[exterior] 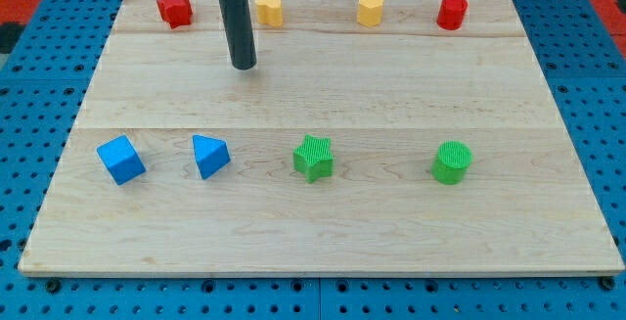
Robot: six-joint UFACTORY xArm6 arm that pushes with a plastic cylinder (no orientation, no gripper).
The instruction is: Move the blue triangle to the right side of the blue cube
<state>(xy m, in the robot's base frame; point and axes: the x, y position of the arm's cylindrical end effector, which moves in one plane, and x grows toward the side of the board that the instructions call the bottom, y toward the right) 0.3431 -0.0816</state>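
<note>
The blue plastic triangle block (210, 156) lies low on the pale wooden worktop (391, 95), one corner pointing to the view's right, just right of the blue plastic cube (121, 159); my tip (244, 67), a bare dark rod with no fingers to open or close, stands well above it toward the view's top, touching neither.

No readable text (none anywhere).

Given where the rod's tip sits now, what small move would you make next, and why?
Probably little is needed: the blue triangle already lies to the view's right of the blue cube, apart from it. My tip rests well above both, nearer the yellow block. If a closer fit is wanted, I would bring my tip down to the triangle's right side, ready to nudge it leftward.
</note>
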